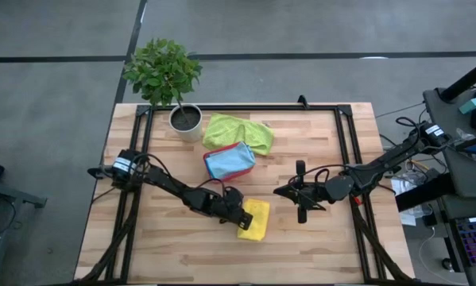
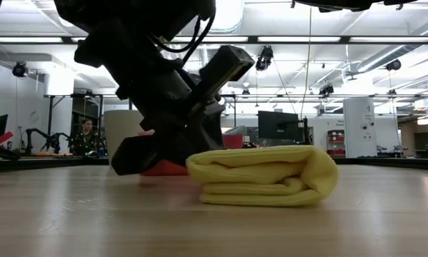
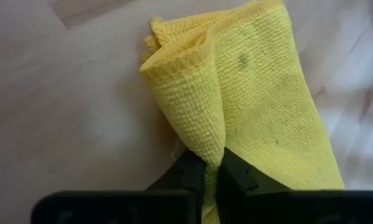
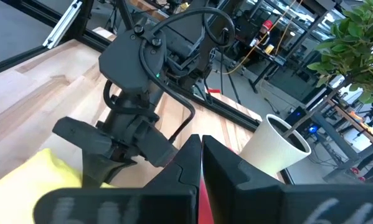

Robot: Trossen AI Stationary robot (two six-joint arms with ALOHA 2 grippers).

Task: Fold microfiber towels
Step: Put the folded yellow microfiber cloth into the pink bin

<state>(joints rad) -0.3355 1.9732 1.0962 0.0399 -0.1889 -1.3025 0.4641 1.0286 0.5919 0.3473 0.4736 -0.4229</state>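
Observation:
A yellow microfiber towel, folded into a thick bundle, lies on the wooden table near its middle front. My left gripper reaches it from the table's left and is shut on it. A lime green towel lies crumpled farther back. A light teal-blue towel sits folded in a small pink tray. My right gripper hovers shut right of the yellow towel, holding nothing. My left gripper pinches a raised fold of the yellow towel's upper layer between its two fingers, at the towel's left end. The fingers slant down from the table's left. The towel stays folded, its underside resting on the table.
A white pot with a green plant stands at the back left. A black frame runs along the table's edges. Bare wood lies in front of and right of the yellow towel.

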